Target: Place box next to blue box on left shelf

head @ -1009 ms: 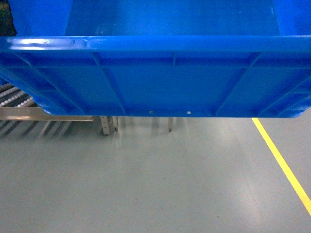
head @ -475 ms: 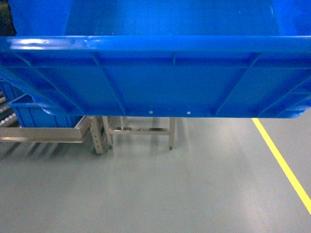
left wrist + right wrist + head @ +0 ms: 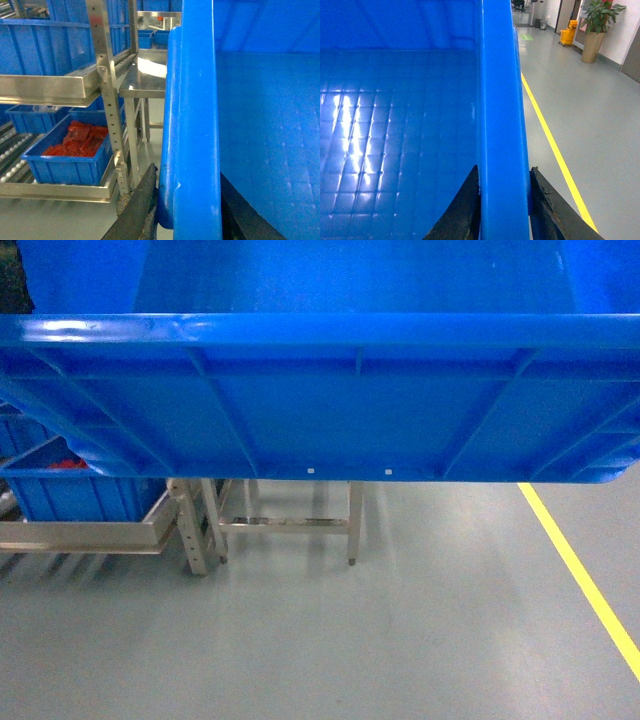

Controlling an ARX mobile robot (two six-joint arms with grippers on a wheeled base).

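One big box (image 3: 330,400), carried up off the floor between both hands and to the right of the shelf (image 3: 55,87). Left hand (image 3: 187,210) is clamped over its left rim, right hand (image 3: 502,205) over the right rim. It looks like stiff ribbed plastic, empty so probably light, but smooth and wide, so I'd guess it could slip or twist; the rims seem the only sensible hold. On the shelf: one small bin (image 3: 70,155) of red parts, plus at least three more blue bins around it.

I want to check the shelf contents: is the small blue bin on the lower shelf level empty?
No. In the left wrist view, the small blue bin on the shelf holds a pile of red items.
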